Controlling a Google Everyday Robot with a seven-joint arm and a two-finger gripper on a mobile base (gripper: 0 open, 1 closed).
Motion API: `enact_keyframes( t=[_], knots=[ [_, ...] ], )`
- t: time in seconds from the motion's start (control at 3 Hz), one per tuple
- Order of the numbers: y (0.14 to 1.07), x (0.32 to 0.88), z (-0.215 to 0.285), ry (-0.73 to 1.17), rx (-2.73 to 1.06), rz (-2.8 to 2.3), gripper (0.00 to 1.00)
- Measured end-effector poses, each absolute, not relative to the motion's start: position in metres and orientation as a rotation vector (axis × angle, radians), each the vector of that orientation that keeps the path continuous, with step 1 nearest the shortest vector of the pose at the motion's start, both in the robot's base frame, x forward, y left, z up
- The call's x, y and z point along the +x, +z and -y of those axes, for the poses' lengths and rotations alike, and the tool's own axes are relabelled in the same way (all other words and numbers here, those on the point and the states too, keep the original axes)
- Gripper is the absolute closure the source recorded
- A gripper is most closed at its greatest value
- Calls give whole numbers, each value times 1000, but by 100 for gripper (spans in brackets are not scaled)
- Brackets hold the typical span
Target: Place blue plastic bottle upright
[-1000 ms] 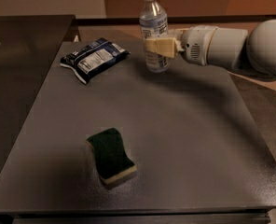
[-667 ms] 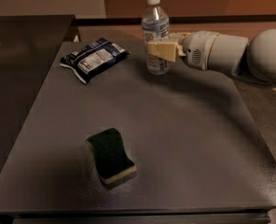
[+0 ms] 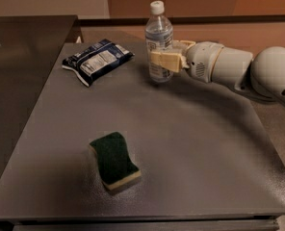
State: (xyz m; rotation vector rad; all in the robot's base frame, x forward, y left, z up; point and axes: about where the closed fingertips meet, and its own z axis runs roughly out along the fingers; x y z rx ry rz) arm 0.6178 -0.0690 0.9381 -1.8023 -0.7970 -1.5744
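Note:
The blue plastic bottle (image 3: 159, 37) is clear with a white cap and a pale label. It stands upright at the far middle of the grey table (image 3: 190, 143), and its base looks to be on or just above the surface. My gripper (image 3: 164, 59) reaches in from the right and its tan fingers (image 3: 167, 60) are closed around the bottle's lower half. The white arm (image 3: 239, 71) stretches off to the right edge of the view.
A flat dark blue snack packet (image 3: 97, 60) lies at the far left of the table, left of the bottle. A green and yellow sponge (image 3: 114, 160) lies near the front middle. A darker counter (image 3: 22, 81) adjoins the table on the left.
The gripper has lowered the upright bottle toward the table surface and shifted it slightly. The packet and the sponge have not moved.

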Motion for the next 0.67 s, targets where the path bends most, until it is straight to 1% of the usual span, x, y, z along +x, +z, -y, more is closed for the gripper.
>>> enact_keyframes(
  t=[0.67],
  knots=[
    [927,616,64,-1566,-1813,806,100]
  ],
)
